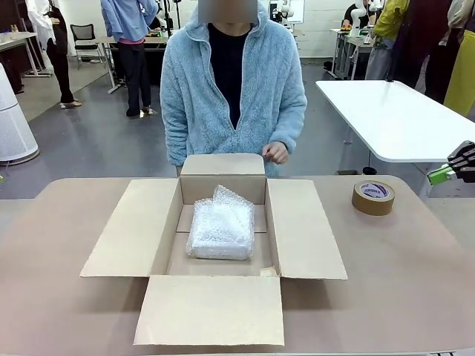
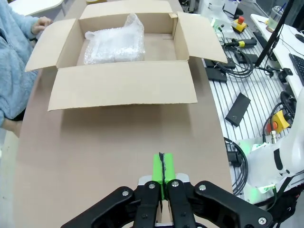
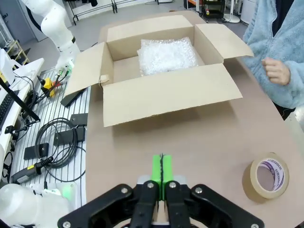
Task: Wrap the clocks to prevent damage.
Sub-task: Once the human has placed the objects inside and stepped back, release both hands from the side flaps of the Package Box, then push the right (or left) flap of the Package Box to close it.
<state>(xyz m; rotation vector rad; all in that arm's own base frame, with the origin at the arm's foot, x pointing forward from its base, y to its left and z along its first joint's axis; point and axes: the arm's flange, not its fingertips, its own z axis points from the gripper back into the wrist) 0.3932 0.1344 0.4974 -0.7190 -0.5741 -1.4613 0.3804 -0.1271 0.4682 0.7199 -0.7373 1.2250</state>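
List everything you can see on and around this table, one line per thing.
bubble-wrapped bundle: one, whitish translucent, inside the carton
cardboard carton: one, brown, middle of the table, all four flaps open
tape roll: one, brown, lying flat on the table, right of the carton
table: one, tan, shared with the person
white table: one, white, far right behind
cables: several, black, on the slatted bench beside the table
person: one, light blue fleece, far side of the table, one hand near the carton's far flap
left gripper: one, black with green pads, jaws shut, left of the carton
right gripper: one, black with green pads, jaws shut, right side near the tape roll
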